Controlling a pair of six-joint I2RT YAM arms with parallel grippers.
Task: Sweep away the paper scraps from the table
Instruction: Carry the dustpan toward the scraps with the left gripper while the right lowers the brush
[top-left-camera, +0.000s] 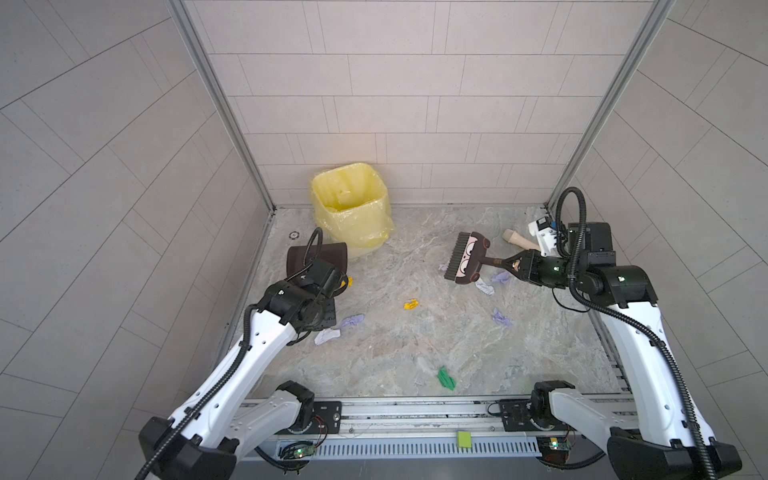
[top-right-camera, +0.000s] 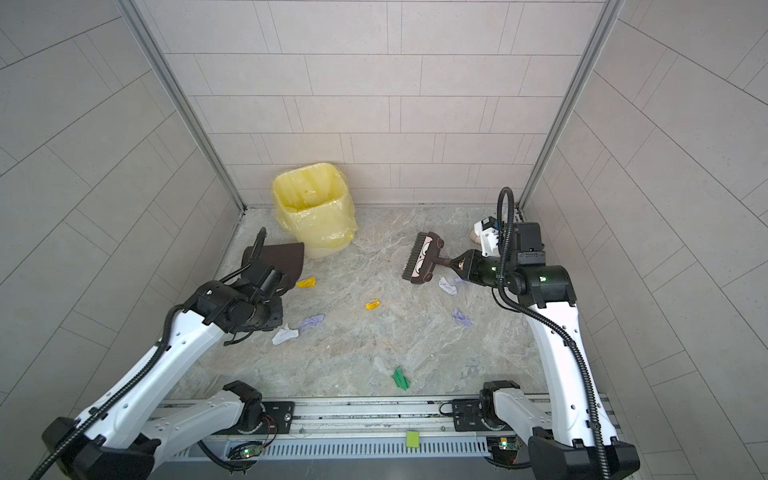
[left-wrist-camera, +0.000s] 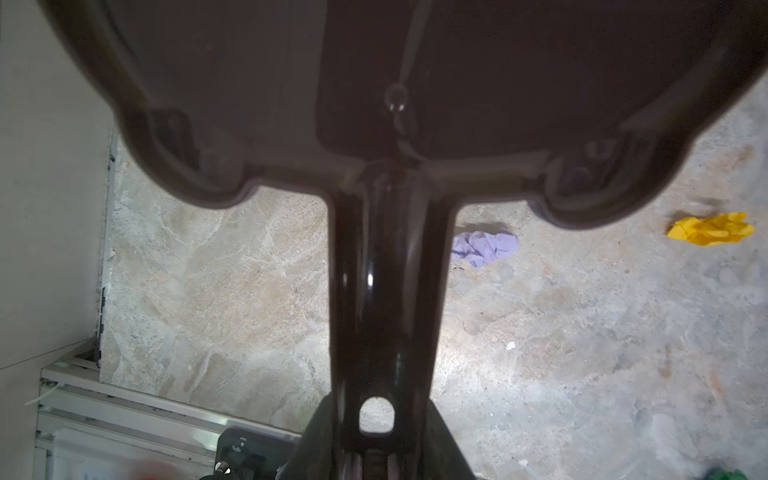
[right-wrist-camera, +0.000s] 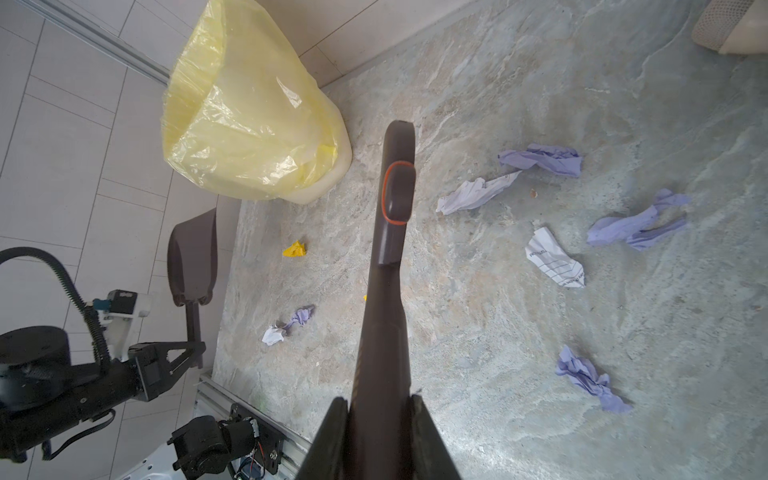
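My right gripper is shut on the handle of a brown brush with a cartoon face, held at the back right of the table. Its bristles face left. My left gripper is shut on the handle of a dark brown dustpan at the left edge. Paper scraps lie scattered: lilac and white near the brush, yellow mid-table, lilac and white by the left arm, green near the front.
A bin lined with a yellow bag stands at the back left, just behind the dustpan. A beige object and a white device sit in the back right corner. A small green square lies on the front rail.
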